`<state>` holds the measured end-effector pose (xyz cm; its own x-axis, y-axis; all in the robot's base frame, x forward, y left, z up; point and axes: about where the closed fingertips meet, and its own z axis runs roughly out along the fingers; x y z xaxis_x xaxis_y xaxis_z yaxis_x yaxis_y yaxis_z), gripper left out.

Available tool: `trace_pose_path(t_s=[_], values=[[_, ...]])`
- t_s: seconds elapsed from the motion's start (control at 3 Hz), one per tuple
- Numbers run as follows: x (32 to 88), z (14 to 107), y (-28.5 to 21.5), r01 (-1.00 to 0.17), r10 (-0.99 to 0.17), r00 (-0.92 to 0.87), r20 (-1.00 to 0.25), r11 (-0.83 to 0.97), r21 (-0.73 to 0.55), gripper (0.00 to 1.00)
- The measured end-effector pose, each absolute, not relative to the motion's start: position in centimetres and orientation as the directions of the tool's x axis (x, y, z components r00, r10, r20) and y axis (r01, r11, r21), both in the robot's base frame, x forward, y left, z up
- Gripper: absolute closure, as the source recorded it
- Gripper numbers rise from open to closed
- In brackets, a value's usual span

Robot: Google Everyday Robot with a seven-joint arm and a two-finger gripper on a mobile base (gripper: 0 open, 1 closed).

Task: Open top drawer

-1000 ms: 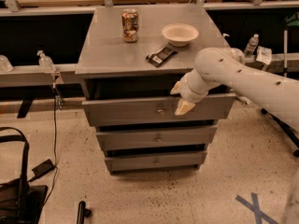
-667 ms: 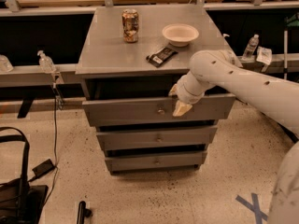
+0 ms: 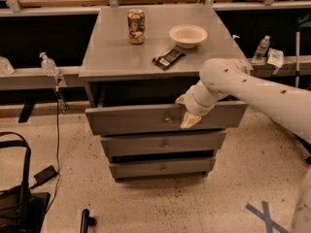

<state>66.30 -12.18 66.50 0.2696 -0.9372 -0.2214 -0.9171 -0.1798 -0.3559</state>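
Slippage is judged the chief risk. The gripper [image 3: 186, 111] is at the upper edge of the top drawer's front, just beside the small knob [image 3: 167, 120] at its 3 o'clock rather than on it, and whether it is open or clamped on anything cannot be told from this view. The top drawer sits directly under the cabinet top [image 3: 112, 57], above the two narrower drawers [image 3: 146, 144], and it is drawn partway out. If the pull is made without a firm hold on the knob or the upper edge, the contact could be lost and the drawer left where it stands. Because the contact lies off centre, toward 3 o'clock of the front, a skewed pull could be produced and the deep box could be jammed on its runners. A jerk against a jammed drawer could be passed into the cabinet, so that the can [image 3: 136, 26] at 11 o'clock of the top might be toppled, or the bowl [image 3: 188, 35] at 1 o'clock and the dark wrapped bar [image 3: 168, 58] near the middle might be shaken toward the edge. The forearm, stretched in from 3 o'clock, is held close to the cabinet's corner, and that corner could be struck if the pull is swung sideways rather than drawn straight toward 6 o'clock.
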Motion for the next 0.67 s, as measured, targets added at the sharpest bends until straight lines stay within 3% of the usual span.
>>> trace_pose_path(t_s=[0.67], values=[[60.0, 67.7, -13.4, -0.925, -0.909, 0.307, -0.281, -0.216, -0.313, 0.50]])
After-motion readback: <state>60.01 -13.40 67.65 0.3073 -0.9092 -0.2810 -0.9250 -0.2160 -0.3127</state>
